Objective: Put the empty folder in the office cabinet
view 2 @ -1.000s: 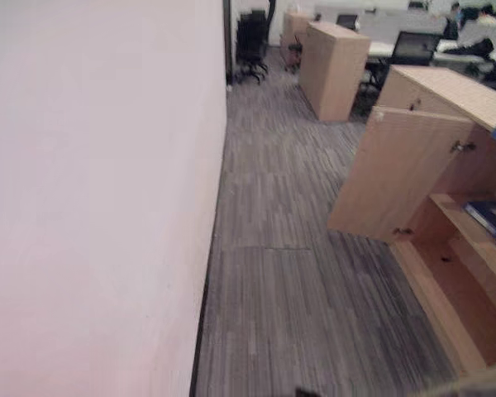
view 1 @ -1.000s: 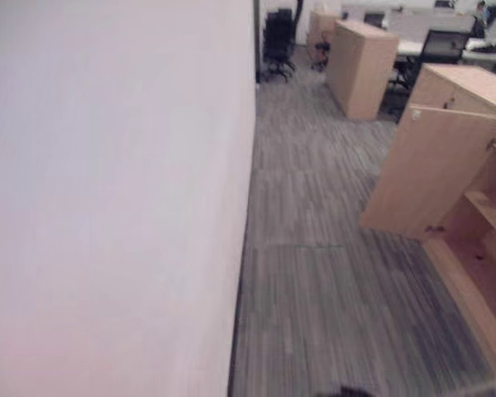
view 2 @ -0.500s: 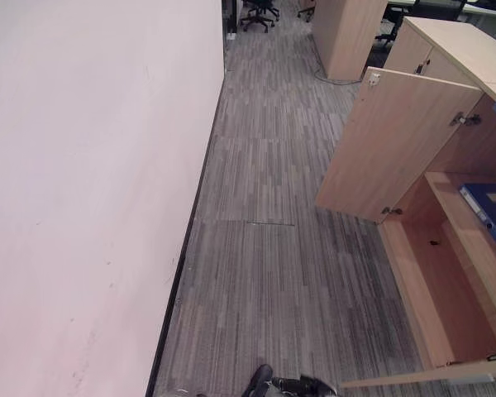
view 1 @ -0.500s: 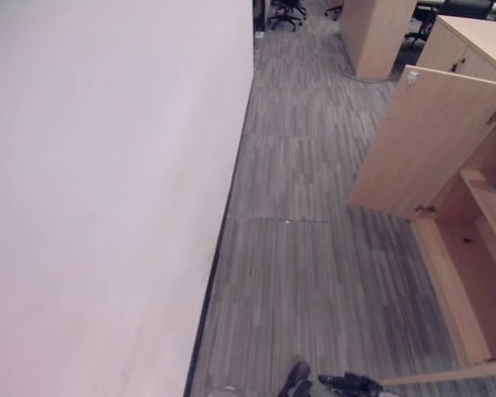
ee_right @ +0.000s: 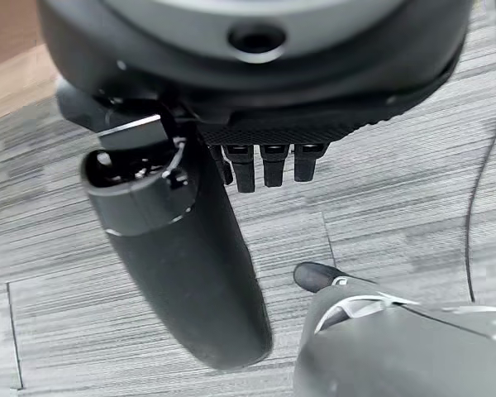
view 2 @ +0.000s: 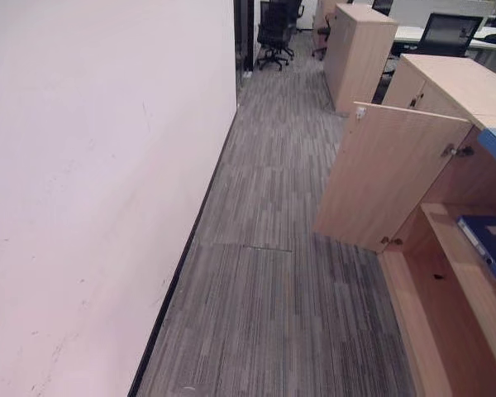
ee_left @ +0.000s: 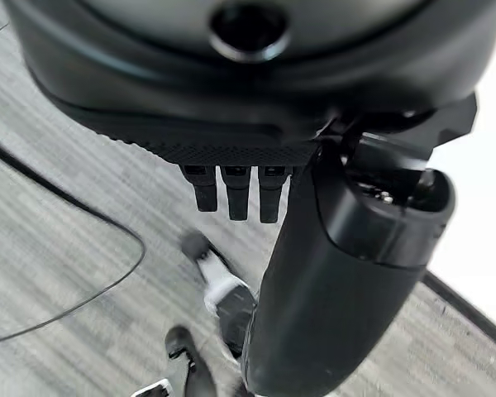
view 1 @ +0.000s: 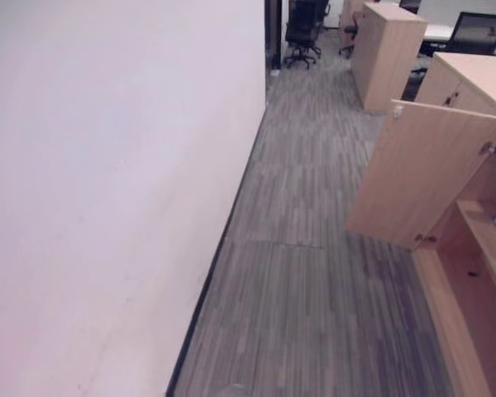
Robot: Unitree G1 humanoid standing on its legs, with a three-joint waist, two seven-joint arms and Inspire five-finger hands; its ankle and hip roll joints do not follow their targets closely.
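Grey striped carpet ran ahead of me beside a pale wall. Nearest, my left hand and right hand hung over the carpet, fingers straight, thumbs extended, holding nothing. Farther off to my right stood the office cabinet, its door swung open; a blue folder lay flat on its shelf, nearer my right hand. I judged the folder already placed.

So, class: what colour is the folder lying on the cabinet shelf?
Blue: the folder on the shelf shows best in the right eye view.
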